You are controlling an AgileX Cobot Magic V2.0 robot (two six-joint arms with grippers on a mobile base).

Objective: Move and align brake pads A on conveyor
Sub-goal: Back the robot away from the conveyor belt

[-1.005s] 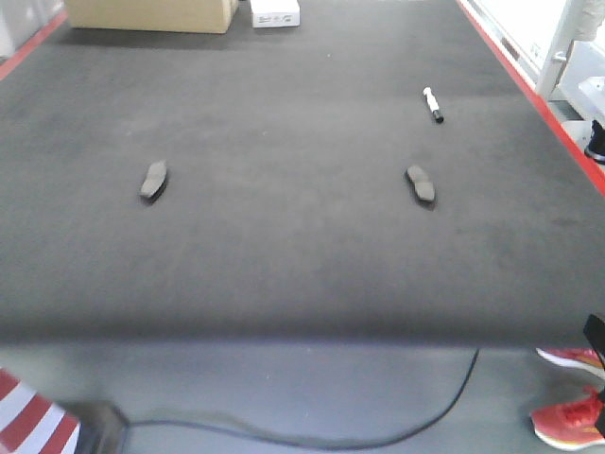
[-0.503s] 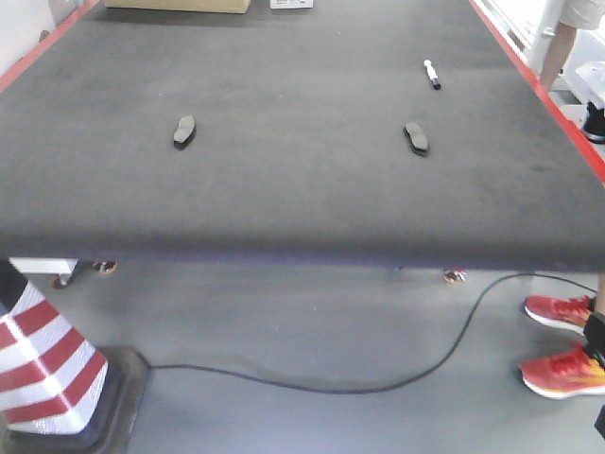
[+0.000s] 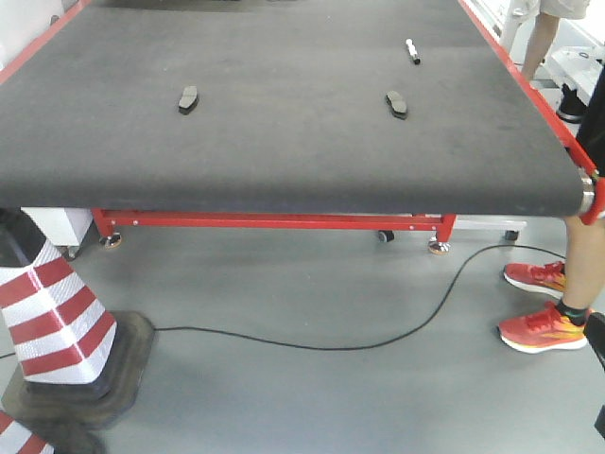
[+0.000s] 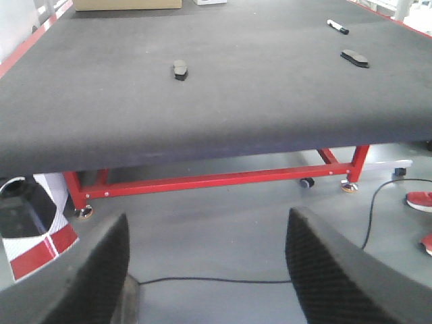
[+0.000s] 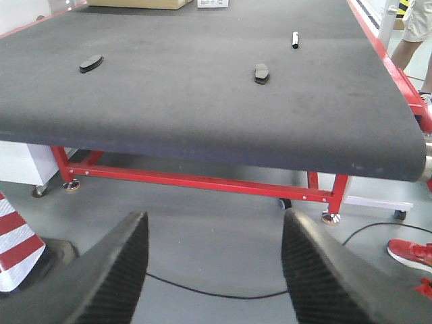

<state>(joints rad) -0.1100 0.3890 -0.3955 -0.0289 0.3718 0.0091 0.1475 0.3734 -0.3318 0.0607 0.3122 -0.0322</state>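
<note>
Two brake pads lie on the dark conveyor (image 3: 284, 142), well apart. The left pad (image 3: 189, 98) and the right pad (image 3: 396, 103) are small grey-brown oblongs. In the left wrist view they are the nearer pad (image 4: 179, 69) and the far-right pad (image 4: 355, 59); in the right wrist view, the left pad (image 5: 91, 63) and the middle pad (image 5: 261, 73). My left gripper (image 4: 208, 270) and right gripper (image 5: 212, 263) both hang open over the grey floor, in front of the belt's rounded end. Nothing sits between their fingers.
A black-and-white marker pen (image 3: 411, 50) lies beyond the right pad. A red-and-white cone (image 3: 52, 322) stands at my left on the floor. A black cable (image 3: 378, 336) snakes across the floor. A person's red shoes (image 3: 544, 326) stand at the right by the red frame (image 3: 274, 222).
The view has backed away from the conveyor. The pads now look smaller and farther, and the red frame under the belt has come into sight.
</note>
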